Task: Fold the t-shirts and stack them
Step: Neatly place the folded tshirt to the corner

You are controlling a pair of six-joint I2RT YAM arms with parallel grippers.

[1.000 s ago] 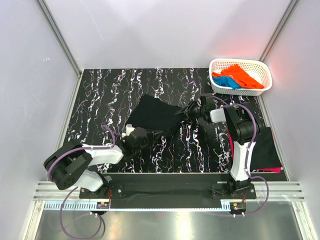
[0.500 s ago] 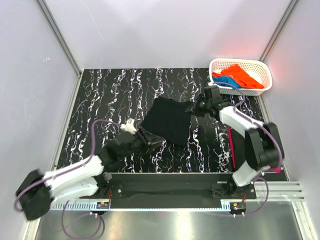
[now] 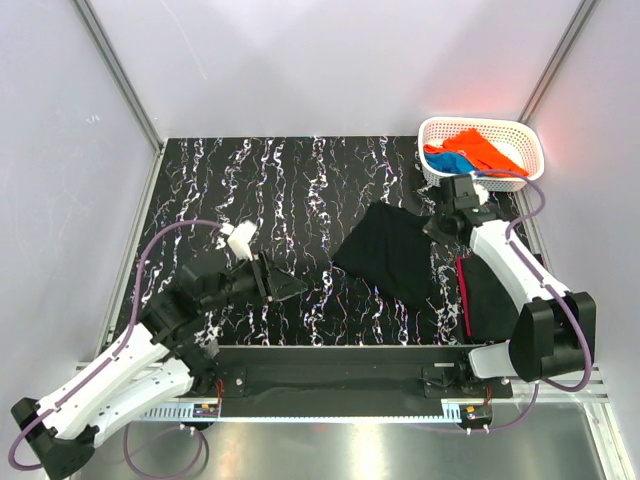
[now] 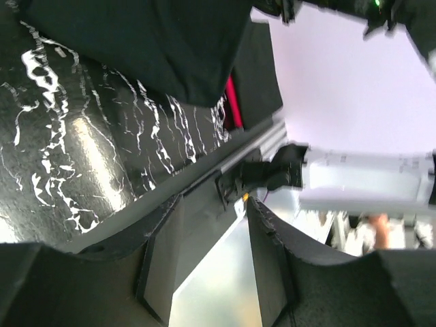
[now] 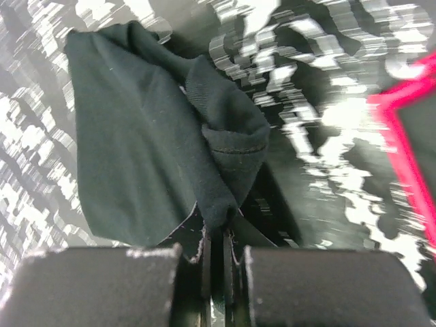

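- The right gripper [image 3: 441, 222] has its jaws pressed together on a bunched corner of the black t-shirt [image 3: 390, 255]. Its own wrist view shows the cloth pinched right at the fingertips and draping away from them.
- That shirt is folded down to a compact dark panel. It lies over the marbled table [image 3: 250, 190] right of centre, just left of the stack [image 3: 510, 295].
- Whether its low end brushes the tabletop or hangs free, I cannot tell.
- The left gripper [image 3: 288, 287] is well apart from the cloth, low on the left side. Its fingers [image 4: 163, 255] are spread and there is nothing between them, so this arm is out of the play.
- The stack sits at the right edge: a black shirt on top, with a magenta shirt [image 3: 463, 300] showing as a thin bright line along its border.
- My read of the step: folding of this one looks finished, and it is on its way to the stack in a one-handed carry.
- The next move calls for bringing the pinched corner over the pile and lowering the panel flat and square on the black top layer. The jaws should part only once the cloth rests there.
- The risk is that a single-corner grip lets the fold sag open, so a slow, low approach seems wise.
- More work waits in the white basket [image 3: 478, 121] at the far right corner, which holds an orange shirt [image 3: 475, 148] and a blue shirt [image 3: 455, 165], neither folded yet.
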